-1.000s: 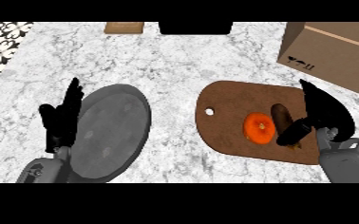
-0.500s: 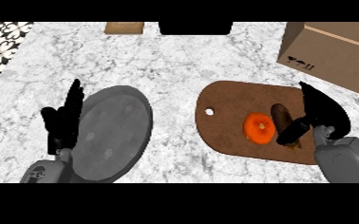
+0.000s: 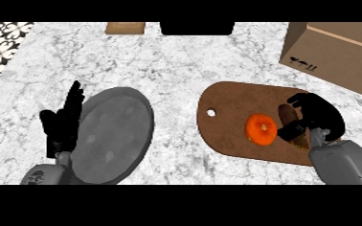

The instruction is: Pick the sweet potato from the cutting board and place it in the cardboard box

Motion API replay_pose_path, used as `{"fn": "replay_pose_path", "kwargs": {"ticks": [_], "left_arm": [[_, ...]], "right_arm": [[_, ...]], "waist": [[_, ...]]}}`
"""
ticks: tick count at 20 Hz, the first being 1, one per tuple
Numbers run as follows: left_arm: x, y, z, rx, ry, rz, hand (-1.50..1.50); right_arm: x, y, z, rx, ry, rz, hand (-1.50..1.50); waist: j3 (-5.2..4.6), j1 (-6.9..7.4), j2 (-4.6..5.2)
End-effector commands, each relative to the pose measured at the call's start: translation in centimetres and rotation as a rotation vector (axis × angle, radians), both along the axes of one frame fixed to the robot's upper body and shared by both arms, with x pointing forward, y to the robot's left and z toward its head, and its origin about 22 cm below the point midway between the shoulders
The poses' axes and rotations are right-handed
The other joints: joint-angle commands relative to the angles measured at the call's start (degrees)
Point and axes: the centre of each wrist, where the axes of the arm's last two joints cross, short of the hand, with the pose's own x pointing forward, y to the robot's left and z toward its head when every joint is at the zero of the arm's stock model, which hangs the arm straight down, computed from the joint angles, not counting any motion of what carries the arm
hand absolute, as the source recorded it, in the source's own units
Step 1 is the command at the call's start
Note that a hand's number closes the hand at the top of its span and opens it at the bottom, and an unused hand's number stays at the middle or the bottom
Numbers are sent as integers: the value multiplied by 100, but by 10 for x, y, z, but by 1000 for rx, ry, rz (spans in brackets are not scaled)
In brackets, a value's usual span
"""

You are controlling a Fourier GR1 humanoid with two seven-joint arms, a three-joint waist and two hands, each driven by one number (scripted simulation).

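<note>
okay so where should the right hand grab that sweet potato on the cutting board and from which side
Take the sweet potato across its narrow middle, coming from above on its right side, where the right hand is already curling over it. It lies long and flat on the cutting board, and the orange round thing crowds its left side.

Both hands are matte black with slim, segmented-looking fingers, the black left hand (image 3: pixel 62 124) and the black right hand (image 3: pixel 316 117) alike. Behind the fingers each runs into a chunky grey forearm, smooth plastic-looking shell, the left one with a round dark-marked joint cap.
</note>
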Motion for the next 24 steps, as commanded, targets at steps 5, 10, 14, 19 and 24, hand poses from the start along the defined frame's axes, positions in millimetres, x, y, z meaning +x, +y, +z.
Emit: {"fn": "replay_pose_path", "kwargs": {"ticks": [5,10,14,19,24], "left_arm": [[-13,-4,1,-14,41,-16,0],[12,-19,-1,-11,32,-13,0],[-4,-7,-13,-13,38,-2,0],[-7,-3,-7,-14,40,21,0],[1,-15,1,0,28,-1,0]], "right_arm": [[10,4,-19,-109,-76,25,150],[12,-18,13,-87,-124,143,150],[-15,11,2,-5,-99,533,150],[-36,-17,11,-24,-190,688,150],[-31,-16,71,-51,-346,715,150]], "waist": [[-11,28,23],[-13,-25,26],[-10,-37,18],[-11,-55,6],[-13,-38,7]]}}
